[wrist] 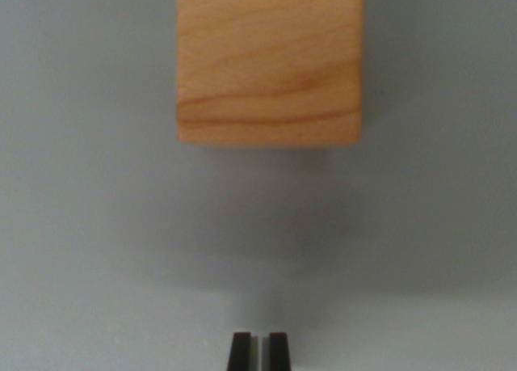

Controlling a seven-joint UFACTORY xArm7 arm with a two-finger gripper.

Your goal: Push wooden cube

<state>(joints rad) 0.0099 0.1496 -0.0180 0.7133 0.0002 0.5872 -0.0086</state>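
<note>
A light wooden cube (pixel 269 62) with visible grain fills the top centre of the wrist view, its upper part cut off by the frame edge. It rests on a plain grey surface (pixel 89 225). My gripper (pixel 259 351) shows at the bottom centre as two dark fingertips standing nearly together, with only a thin slit between them and nothing held. The fingertips sit well below the cube in the picture, apart from it, roughly in line with its middle.
A soft shadow lies on the grey surface between the cube and the fingertips. Bare grey surface extends to the wrist view's left and right of the cube.
</note>
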